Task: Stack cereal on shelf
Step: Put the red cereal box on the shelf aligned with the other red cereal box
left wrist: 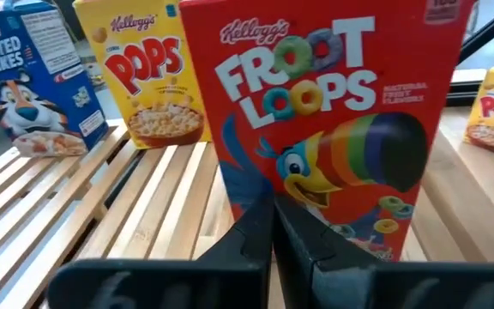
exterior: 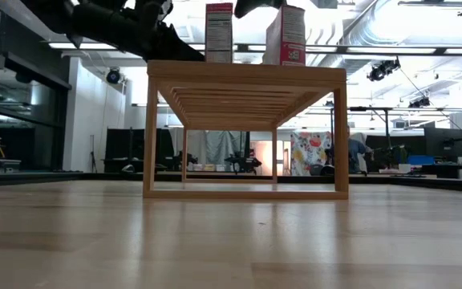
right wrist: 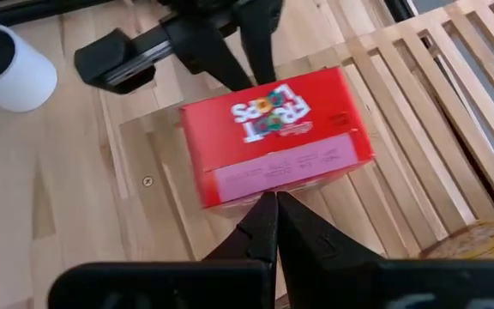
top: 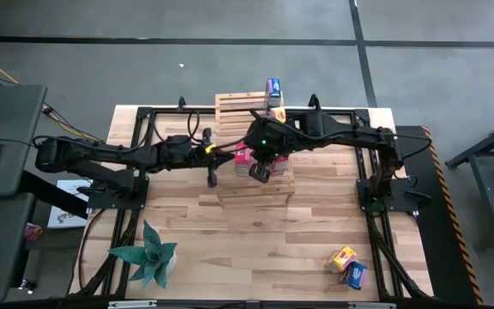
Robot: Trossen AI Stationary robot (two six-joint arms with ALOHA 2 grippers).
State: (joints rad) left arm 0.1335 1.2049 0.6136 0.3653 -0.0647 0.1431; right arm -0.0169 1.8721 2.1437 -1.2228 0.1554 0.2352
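Note:
A red Froot Loops box (left wrist: 316, 120) stands upright on the light-wood slatted rack (top: 256, 184), on its near part; it also shows in the high view (top: 242, 156) and the right wrist view (right wrist: 273, 146). My left gripper (left wrist: 273, 225) is shut, its tips at the box's printed front. My right gripper (right wrist: 275, 215) is shut and points down beside the box's top. A blue Frosted Flakes box (left wrist: 28, 81) and a yellow Pops box (left wrist: 148, 81) stand on the rack's far tier. My left gripper's shut fingertips (left wrist: 268, 215) lie against the lower middle of the red box's printed front face (left wrist: 311, 193), coming about level from the table's left. The box stands upright on the slats. My right gripper's shut fingertips (right wrist: 268, 215) stand at the box's upper edge (right wrist: 264, 190), on the side away from my left gripper. Whether they touch it I cannot tell.
A yellow box (top: 341, 257) and a blue box (top: 355, 275) lie on the table near its front right corner. A teal plant in a white pot (top: 148, 253) stands at the front left. Bare tabletop lies between them.

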